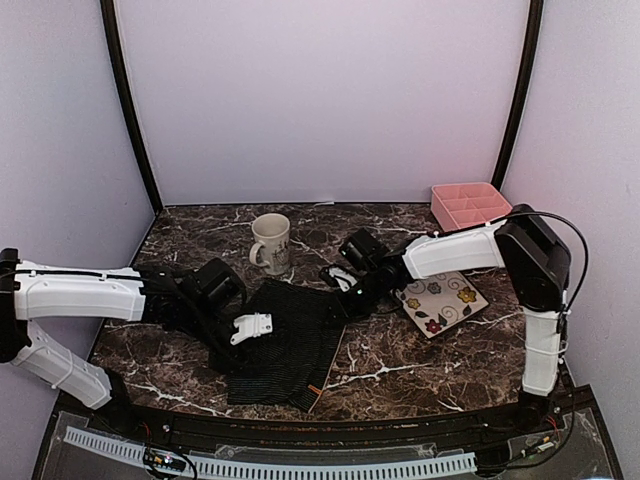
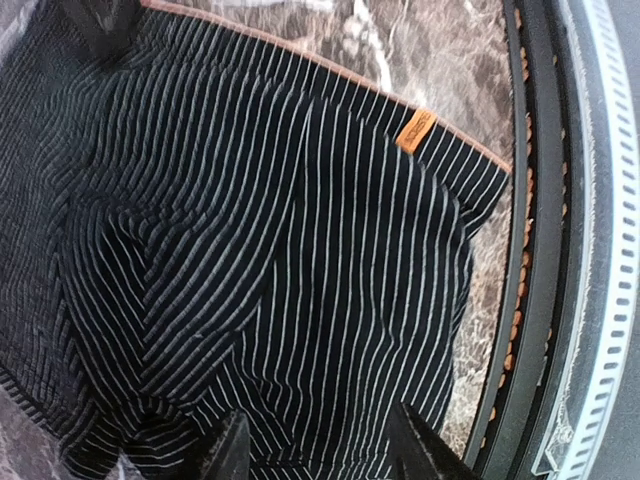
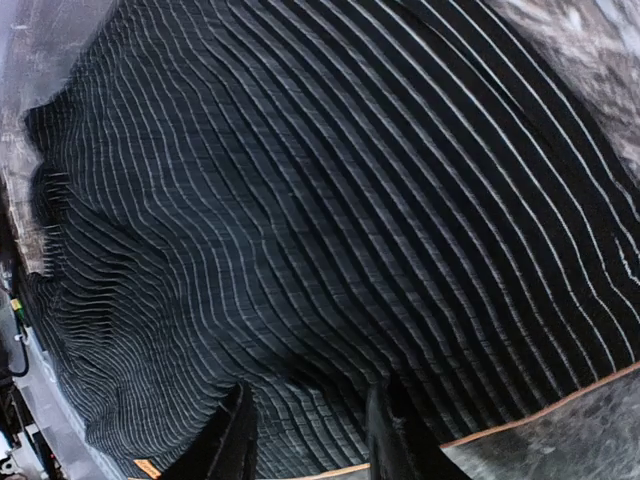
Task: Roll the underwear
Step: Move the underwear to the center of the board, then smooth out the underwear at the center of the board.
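Observation:
The black underwear (image 1: pixel 287 345), with thin white stripes and an orange hem, lies spread on the marble table between both arms. My left gripper (image 1: pixel 228 338) sits low at its left edge. In the left wrist view the left gripper (image 2: pixel 322 448) has its dark fingers (image 2: pixel 228 452) half apart, just above the striped cloth (image 2: pixel 280 250). My right gripper (image 1: pixel 342 297) is at the garment's far right corner. In the right wrist view the right gripper (image 3: pixel 305 440) also has its fingers (image 3: pixel 235 440) partly apart, with the cloth (image 3: pixel 330 220) bunching into a fold between them by the orange hem.
A white mug (image 1: pixel 271 243) stands just behind the garment. The flowered square plate (image 1: pixel 441 301) lies to the right, under the right arm. A pink divided tray (image 1: pixel 470 204) sits at the back right. The table's front rail (image 2: pixel 560 300) runs close to the garment's near edge.

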